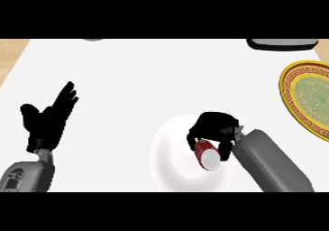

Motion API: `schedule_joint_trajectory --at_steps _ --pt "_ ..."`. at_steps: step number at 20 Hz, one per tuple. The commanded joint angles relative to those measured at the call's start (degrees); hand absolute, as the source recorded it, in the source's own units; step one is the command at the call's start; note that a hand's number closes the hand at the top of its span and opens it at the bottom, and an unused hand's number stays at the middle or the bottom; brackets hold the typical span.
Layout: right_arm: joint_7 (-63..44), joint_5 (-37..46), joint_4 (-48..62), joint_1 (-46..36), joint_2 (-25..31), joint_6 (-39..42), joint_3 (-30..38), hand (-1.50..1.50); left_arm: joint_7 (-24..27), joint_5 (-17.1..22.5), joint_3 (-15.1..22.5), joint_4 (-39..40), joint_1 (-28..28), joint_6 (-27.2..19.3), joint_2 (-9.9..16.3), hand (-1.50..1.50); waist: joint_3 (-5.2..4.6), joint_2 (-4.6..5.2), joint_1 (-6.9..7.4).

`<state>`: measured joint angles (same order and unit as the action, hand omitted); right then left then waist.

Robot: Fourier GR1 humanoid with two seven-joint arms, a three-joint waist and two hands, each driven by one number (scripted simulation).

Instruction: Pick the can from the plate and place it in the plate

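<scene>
A: Right hand (214, 128) curled round the red can (207, 154), hiding its upper part; only the lower body and pale end show, tilted, over the white plate (168, 155).

B: Left hand (49, 118)?

A: Relaxed, fingers straight and up, holding nothing, at the left.

B: Cut off?

A: Yellow-rimmed green plate (312, 103) runs past the right edge. Dark object (282, 43) at the top, clipped, unidentifiable.

B: Surface?

A: White counter (153, 76); tan floor (8, 56) at left.
</scene>
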<state>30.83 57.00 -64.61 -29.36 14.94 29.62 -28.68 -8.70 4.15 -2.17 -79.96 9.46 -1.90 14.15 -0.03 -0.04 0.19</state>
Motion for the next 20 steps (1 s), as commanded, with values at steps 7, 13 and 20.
schedule_joint_trajectory --at_steps 7,13,20 --pt "-14.8 -2.97 4.65 2.94 -4.72 -3.78 16.51 1.5 0.25 0.01 -1.7 -0.9 -0.74 0.62 0.08 0.0 0.06 0.02 -0.56" --pt "-38.16 -4.37 6.84 -2.48 -9.05 -17.02 32.66 1.5 0.41 -1.11 -0.94 0.22 0.15 0.34 -0.16 0.0 0.02 0.26 -0.68" --pt "-46.74 4.92 -1.88 -6.05 -7.39 -37.67 34.33 1.5 -1.38 0.85 -2.13 -0.97 0.36 1.6 0.5 0.0 0.01 -0.31 -0.42"
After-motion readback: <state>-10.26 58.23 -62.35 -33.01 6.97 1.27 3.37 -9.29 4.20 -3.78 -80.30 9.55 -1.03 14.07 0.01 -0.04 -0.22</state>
